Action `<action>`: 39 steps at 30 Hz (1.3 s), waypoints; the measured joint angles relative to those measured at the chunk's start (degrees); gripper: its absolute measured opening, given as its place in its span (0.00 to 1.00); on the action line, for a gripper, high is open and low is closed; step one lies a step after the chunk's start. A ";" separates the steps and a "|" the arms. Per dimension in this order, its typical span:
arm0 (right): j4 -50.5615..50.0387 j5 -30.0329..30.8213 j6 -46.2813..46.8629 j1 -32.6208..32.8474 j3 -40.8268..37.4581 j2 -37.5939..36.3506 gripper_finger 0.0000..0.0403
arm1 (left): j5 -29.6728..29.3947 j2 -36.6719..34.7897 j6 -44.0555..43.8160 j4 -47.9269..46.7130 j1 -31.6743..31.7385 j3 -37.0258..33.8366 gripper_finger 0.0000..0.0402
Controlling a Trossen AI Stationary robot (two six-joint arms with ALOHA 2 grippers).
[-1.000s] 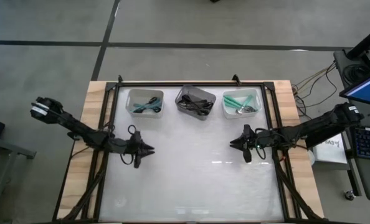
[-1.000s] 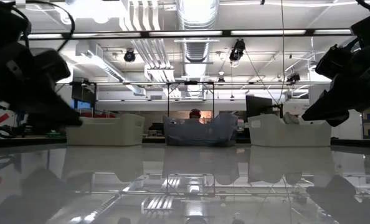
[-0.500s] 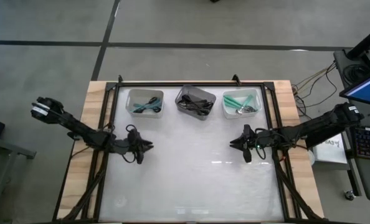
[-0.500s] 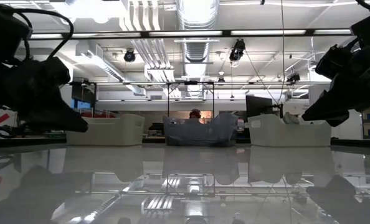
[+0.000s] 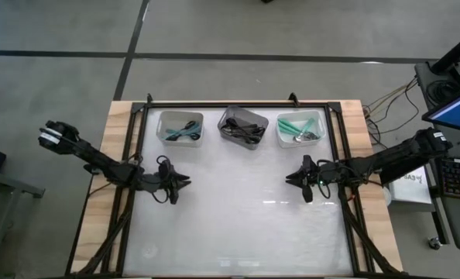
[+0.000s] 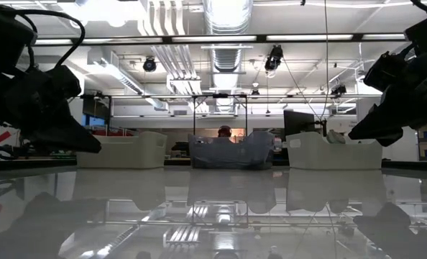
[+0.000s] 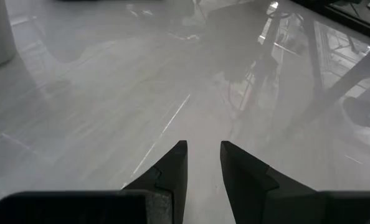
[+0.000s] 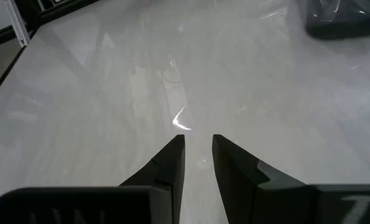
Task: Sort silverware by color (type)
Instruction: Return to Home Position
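High view: surface (image 5: 238,221) bare of loose cutlery. Black spoons (image 5: 243,132) lie in middle bin (image 5: 224,116); green spoons (image 5: 300,129) in right bin (image 5: 280,118), teal-and-black items in left bin (image 5: 163,118). Left gripper (image 5: 185,184) hovers at left-centre and right gripper (image 5: 289,179) at right-centre, both near side of the bins and well apart. Wrist views: each pair of fingers drawn close, thin slit, gripping nothing. Sorting looks done; step is homing. Retract each arm straight back to its side, tips off the surface, no swing toward the bins.
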 joint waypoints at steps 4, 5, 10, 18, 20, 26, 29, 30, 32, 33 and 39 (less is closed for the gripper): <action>0.01 0.00 0.00 -0.01 0.00 0.00 0.18 | 0.00 0.00 0.00 0.00 0.00 0.00 0.20; 0.02 0.00 0.00 0.00 0.00 0.00 0.18 | 0.02 0.00 0.00 0.00 0.00 0.00 0.20; 0.01 0.00 0.00 0.01 0.00 0.01 0.18 | 0.04 -2.48 -0.02 -1.83 -0.02 -0.01 0.20; -0.50 -0.02 0.00 0.01 -0.02 -5.08 0.18 | 0.04 -16.57 -0.02 -2.23 0.02 -0.05 0.20; -0.34 0.00 0.00 -0.01 -0.02 -6.94 0.18 | 0.04 -20.35 -0.04 -2.27 0.02 -0.09 0.20; -0.40 0.00 0.00 -0.01 -0.02 -13.77 0.18 | 0.04 -29.18 -0.02 -2.36 0.37 -0.10 0.20; -0.39 0.00 0.00 0.01 -0.02 -17.45 0.18 | 0.02 -33.65 -0.02 -2.26 0.42 -0.10 0.20; -0.39 0.00 0.00 0.01 -0.03 -18.69 0.18 | 0.04 -34.95 -0.02 -2.27 0.42 -0.09 0.20; -0.39 0.00 0.00 -0.01 -0.04 -21.01 0.18 | 0.02 -37.59 -0.02 -2.27 0.42 -0.11 0.20; -0.39 0.00 0.00 0.00 -0.04 -22.12 0.18 | 0.03 -38.97 -0.04 -2.29 0.42 -0.11 0.20; -0.34 0.04 0.00 -0.01 -0.04 -26.36 0.18 | 0.02 -46.90 -0.02 -2.16 0.42 -0.13 0.20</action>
